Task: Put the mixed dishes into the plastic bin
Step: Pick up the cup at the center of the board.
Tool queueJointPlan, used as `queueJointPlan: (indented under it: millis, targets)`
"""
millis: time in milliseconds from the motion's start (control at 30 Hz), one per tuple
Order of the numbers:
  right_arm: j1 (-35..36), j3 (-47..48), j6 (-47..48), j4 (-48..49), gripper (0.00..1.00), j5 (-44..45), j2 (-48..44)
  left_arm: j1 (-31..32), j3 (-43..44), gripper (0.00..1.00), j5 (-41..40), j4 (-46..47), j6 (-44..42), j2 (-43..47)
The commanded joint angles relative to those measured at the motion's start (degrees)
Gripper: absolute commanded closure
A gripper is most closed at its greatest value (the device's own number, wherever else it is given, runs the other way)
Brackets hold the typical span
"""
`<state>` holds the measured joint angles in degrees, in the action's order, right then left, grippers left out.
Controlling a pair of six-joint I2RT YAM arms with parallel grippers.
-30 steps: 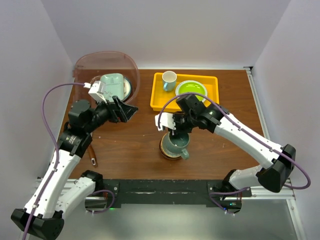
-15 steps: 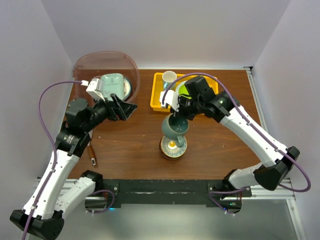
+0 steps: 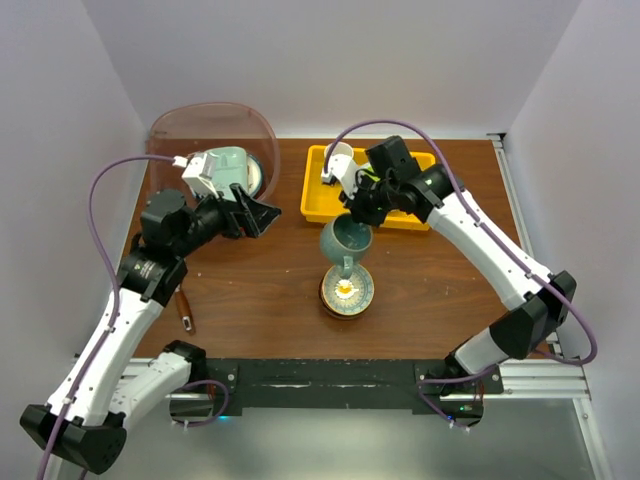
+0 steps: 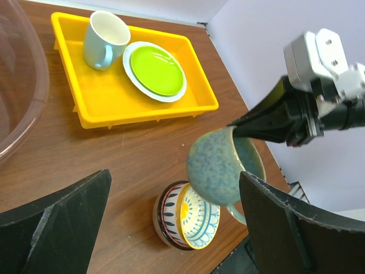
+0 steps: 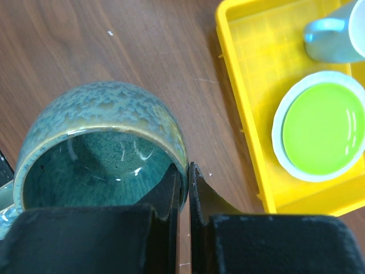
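Observation:
A teal mug (image 3: 345, 240) hangs tilted above the table, with my right gripper (image 3: 353, 220) shut on its rim. In the right wrist view the two fingers pinch the mug (image 5: 102, 148) wall, one inside and one outside, at the gripper (image 5: 187, 177). Below it two stacked patterned bowls (image 3: 347, 292) sit on the table. The plastic bin (image 3: 205, 122) stands at the back left, holding a pale green tray (image 3: 226, 163) and a plate. My left gripper (image 3: 262, 218) is open and empty beside the bin, facing the mug (image 4: 219, 168) and bowls (image 4: 185, 216).
A yellow tray (image 3: 318, 205) at the back centre holds a white cup (image 4: 102, 40) and a lime-green plate (image 4: 155, 69). My right arm crosses above it. A brown-handled utensil (image 3: 185, 312) lies near the left arm. The bin's wall (image 4: 23, 85) is at the left wrist view's left edge.
My right gripper has lifted the teal mug off the stacked bowls, up and toward the back. The bowls are now uncovered. The left gripper has barely moved.

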<state>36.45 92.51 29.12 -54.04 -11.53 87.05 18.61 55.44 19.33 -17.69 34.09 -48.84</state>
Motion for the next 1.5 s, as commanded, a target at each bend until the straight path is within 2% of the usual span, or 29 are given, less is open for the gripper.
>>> queueJointPlan:
  millis: [0, 200, 500, 667, 833, 967, 1100, 1300, 1467]
  targets:
    - [-2.4, 6.2, -7.0, 5.0, 1.00, -2.8, -0.2, 2.0, 2.4, 0.00, -1.1, 1.8, 0.6, -1.2]
    - [-4.3, 7.3, -10.8, 5.9, 1.00, -3.1, 1.5, 5.0, 3.4, 0.00, -4.6, 0.4, -1.4, -3.1]
    - [-8.6, 8.6, -19.3, 6.7, 1.00, -4.9, 4.6, 11.8, 2.7, 0.00, -14.6, -0.1, -9.8, -4.9]
    - [-10.5, 9.4, -23.8, 7.1, 1.00, -4.1, 5.7, 20.7, 2.8, 0.00, -22.0, 3.6, -15.0, -7.4]
    - [-10.5, 9.6, -25.5, 7.2, 1.00, 1.3, 6.4, 30.7, 3.8, 0.01, -31.1, 6.4, -23.0, -11.1]
    - [-10.6, 10.1, -25.7, 5.5, 1.00, 3.2, 7.3, 34.7, 9.0, 0.09, -35.3, 3.9, -27.9, -16.5]
    - [-10.5, 10.0, -25.7, 5.1, 1.00, 3.9, 7.6, 36.4, 16.3, 0.21, -37.9, -3.6, -31.2, -25.0]
    - [-10.5, 10.1, -26.2, 4.2, 1.00, 4.1, 8.1, 39.0, 26.1, 0.34, -42.1, -12.7, -33.6, -34.3]
    - [-10.6, 10.6, -27.2, 3.8, 1.00, 4.0, 8.4, 41.2, 31.1, 0.38, -44.8, -17.3, -36.1, -38.6]
